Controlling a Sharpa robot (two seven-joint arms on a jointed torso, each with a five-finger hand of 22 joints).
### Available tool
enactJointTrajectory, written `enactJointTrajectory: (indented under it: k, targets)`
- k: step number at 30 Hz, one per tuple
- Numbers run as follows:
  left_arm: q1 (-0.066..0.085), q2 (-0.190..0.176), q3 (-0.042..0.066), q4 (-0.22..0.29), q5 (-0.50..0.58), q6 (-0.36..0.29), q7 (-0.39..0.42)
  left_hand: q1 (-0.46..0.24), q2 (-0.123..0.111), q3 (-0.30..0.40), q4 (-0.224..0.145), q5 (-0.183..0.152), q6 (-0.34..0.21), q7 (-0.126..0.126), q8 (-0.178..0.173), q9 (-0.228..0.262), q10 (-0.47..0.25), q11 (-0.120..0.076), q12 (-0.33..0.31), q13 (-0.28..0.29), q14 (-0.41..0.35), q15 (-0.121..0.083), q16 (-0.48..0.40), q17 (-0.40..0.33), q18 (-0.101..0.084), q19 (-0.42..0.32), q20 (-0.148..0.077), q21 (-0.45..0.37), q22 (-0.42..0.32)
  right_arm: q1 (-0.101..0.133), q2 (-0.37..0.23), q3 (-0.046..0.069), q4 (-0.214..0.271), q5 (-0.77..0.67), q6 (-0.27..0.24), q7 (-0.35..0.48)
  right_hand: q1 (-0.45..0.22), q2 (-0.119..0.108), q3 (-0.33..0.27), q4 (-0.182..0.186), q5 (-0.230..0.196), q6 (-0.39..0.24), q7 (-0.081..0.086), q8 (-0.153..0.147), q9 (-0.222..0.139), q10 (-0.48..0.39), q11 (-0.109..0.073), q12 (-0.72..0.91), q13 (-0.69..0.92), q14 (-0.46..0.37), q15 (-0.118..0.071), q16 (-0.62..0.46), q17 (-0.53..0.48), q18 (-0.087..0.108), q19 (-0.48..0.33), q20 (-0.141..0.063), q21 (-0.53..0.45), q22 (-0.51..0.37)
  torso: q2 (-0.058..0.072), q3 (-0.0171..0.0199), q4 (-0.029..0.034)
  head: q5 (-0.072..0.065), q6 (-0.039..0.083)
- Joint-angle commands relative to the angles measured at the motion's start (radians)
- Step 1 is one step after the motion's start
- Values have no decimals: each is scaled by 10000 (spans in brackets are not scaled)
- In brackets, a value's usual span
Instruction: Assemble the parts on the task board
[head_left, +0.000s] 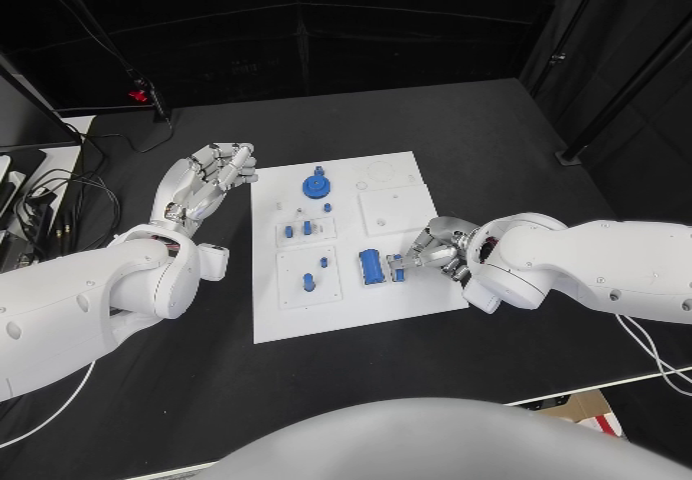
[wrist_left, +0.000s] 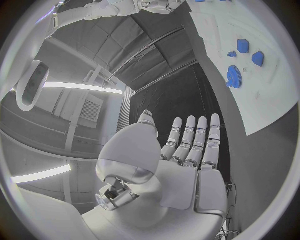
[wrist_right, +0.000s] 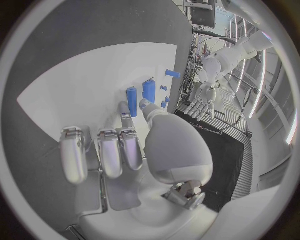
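While the task board is lying mid-table, we are watching our right hand reaching in from three o'clock, fingers resting low on the white plate just beside two blue cylinders lying on their sides; whether it is pinching anything, we cannot tell. Our left hand is hovering off the board's edge at ten o'clock, fingers straight and apart, holding nothing. A blue gear is sitting at twelve o'clock on the plate, smaller blue parts toward nine.
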Motion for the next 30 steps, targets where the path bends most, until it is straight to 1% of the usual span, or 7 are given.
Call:
enactJointTrajectory:
  k: [1,7,12,17,21,25,30]
  targets:
    - [13,12,10,5,1,86,60,90,15,-25,-17,57,-62,1404,42,-14,-56,2,55,-11,-55,-7,55,-9,-164,-48,33,30,-16,2,34,-8,27,-174,282,-72,-72,-169,-285,127,-167,-125,2,-83,-11,1076,17,25,2625,1057,-14,25,2635,-72,1075,3,33,2635,-3,-1,2,3,2]
    - [13,28,10,-6,1,100,54,90,15,-25,-17,57,-62,1404,42,-14,-56,2,55,-11,-55,-7,55,-9,-164,-48,33,30,-16,2,42,-8,24,-208,328,-75,-220,-226,-974,524,-241,-374,-2,-76,13,1076,13,25,2625,1057,-26,25,2635,-72,1075,-7,33,2635,3,-3,0,32,2]
    - [13,39,10,-17,1,108,52,101,17,-24,-18,80,-64,1404,47,-22,-58,2,62,-22,-55,-7,64,-21,-163,-49,33,31,-18,2,15,-8,36,-216,270,-56,-203,-123,-1289,755,-328,-462,12,-2,47,1076,28,25,2625,1057,-21,25,2635,-72,1075,-7,33,2635,-2,-1,-5,43,2]
    - [13,46,10,-29,1,115,46,101,17,-24,-18,80,-64,1404,47,-22,-58,2,62,-22,-55,-7,64,-21,-163,-49,33,31,-18,2,-1,-8,54,-218,131,39,-145,82,-1521,983,-128,-526,33,106,91,1076,44,25,2625,1057,-11,25,2635,-72,1075,0,33,2635,0,-4,-12,35,2]
    - [12,53,10,-39,1,122,39,109,18,-24,-18,98,-66,1405,51,-29,-60,1,68,-31,-49,-8,75,-30,-163,-50,33,32,-20,1,1,-8,82,-218,-42,141,-34,225,-1770,1166,104,-409,19,386,200,1076,36,25,2625,1057,-19,25,2635,-72,1075,-2,33,2635,3,3,-4,32,2]
    - [12,52,10,-49,1,124,36,109,18,-24,-18,98,-66,1405,51,-29,-60,1,68,-31,-49,-8,75,-30,-163,-50,33,32,-20,1,-1,-8,111,-219,-243,219,220,320,-2043,1263,226,-259,-66,930,445,1076,-32,25,2625,1057,-81,25,2635,-72,1075,-48,33,2635,3,2,-4,34,2]
    - [11,43,10,-49,1,121,29,109,18,-24,-18,98,-66,1405,51,-29,-60,1,68,-31,-49,-8,75,-30,-163,-50,33,32,-20,1,-8,-8,112,-219,-367,235,458,440,-2389,1382,313,-536,-105,1608,804,1076,-84,25,2625,1057,-138,25,2635,-72,1075,-110,33,2635,4,-2,-7,31,2]
